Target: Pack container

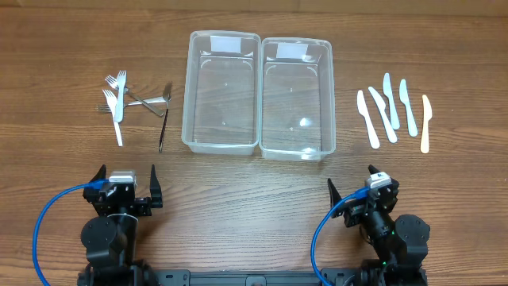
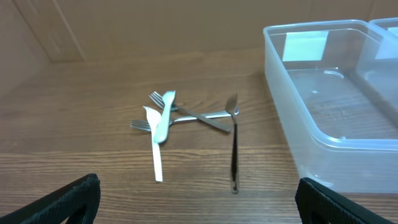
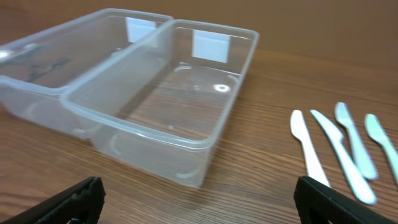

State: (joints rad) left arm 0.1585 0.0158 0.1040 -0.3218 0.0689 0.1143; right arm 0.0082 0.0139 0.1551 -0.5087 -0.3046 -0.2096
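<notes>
The left gripper and right gripper are sitting released, jaws spread wide, at the table's near edge. Beyond them, the left container and right container are standing side by side and touching. Forks are lying to their left and plastic knives to their right.

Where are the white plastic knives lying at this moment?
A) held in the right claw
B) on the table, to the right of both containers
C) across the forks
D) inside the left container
B: all five knives rest on the table, beyond the outer wall of the right container.
</notes>
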